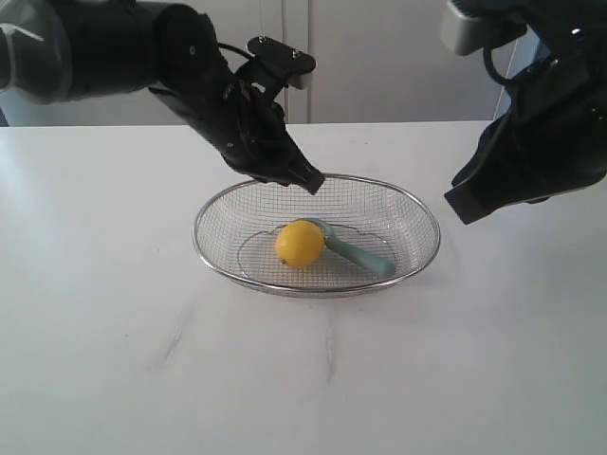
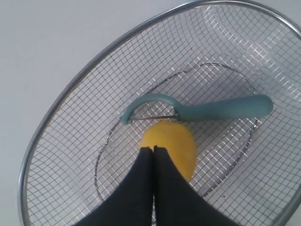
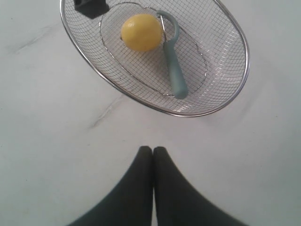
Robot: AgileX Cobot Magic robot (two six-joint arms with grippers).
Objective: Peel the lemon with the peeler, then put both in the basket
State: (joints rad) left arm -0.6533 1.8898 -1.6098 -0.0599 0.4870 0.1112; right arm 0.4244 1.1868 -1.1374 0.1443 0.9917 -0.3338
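Plainly, the left pincer [image 1: 309, 178] is clenched on nothing and is held over the inside of the basket [image 1: 228, 213]. The right pincer [image 1: 464, 203] is likewise clenched and empty, well apart to the right. Inside the basket, the lemon [image 1: 300, 244] is seen touching the blade head of the peeler [image 1: 362, 255]. The basket is borne by the white surface [image 1: 114, 332].

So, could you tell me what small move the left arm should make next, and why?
Probably lift the left gripper up and back from the silver wire-mesh basket: the small yellow lemon and the teal-handled peeler both lie inside it, and its jaws are shut on nothing, so nothing seems left to carry.
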